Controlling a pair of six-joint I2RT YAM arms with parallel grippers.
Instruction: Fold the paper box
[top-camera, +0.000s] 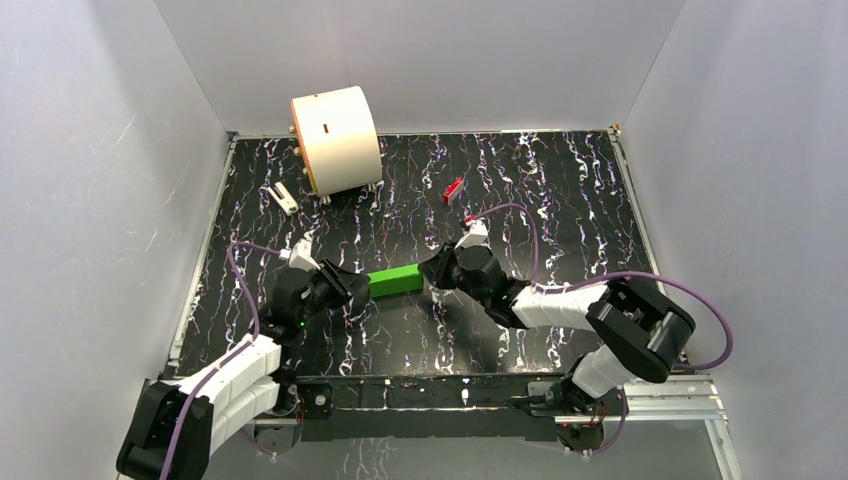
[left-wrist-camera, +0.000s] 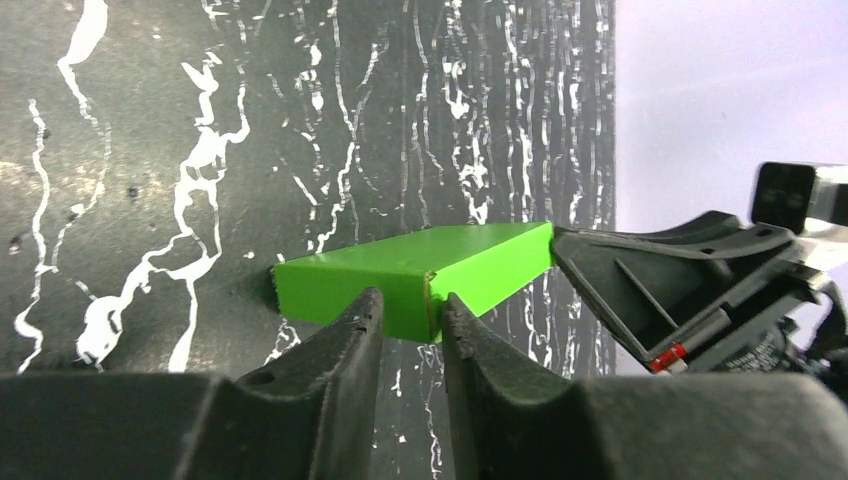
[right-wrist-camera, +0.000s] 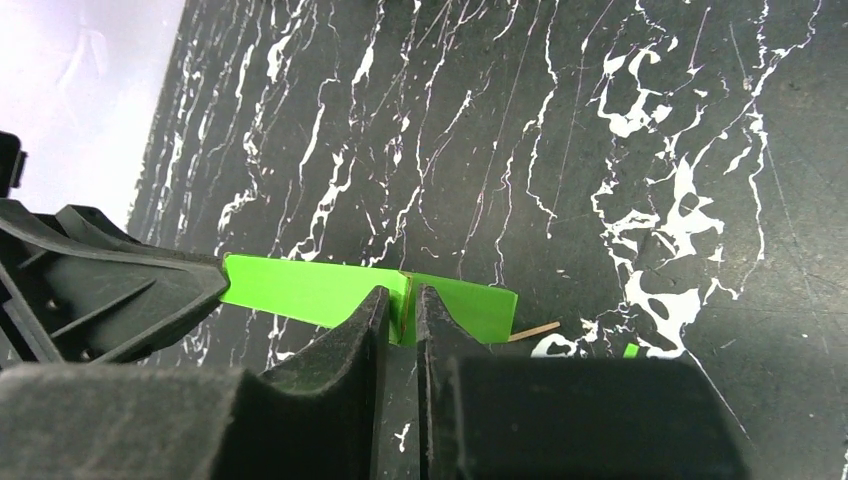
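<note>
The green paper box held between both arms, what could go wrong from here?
1. The left tool and the right tool each pinch only a thin edge at opposite ends of the paper box; pulling apart could tear the card or slip a grip.
2. Pushing the ends together might buckle its thin walls.
3. If one tool lets go, the box would likely swing or drop from the other.
</note>
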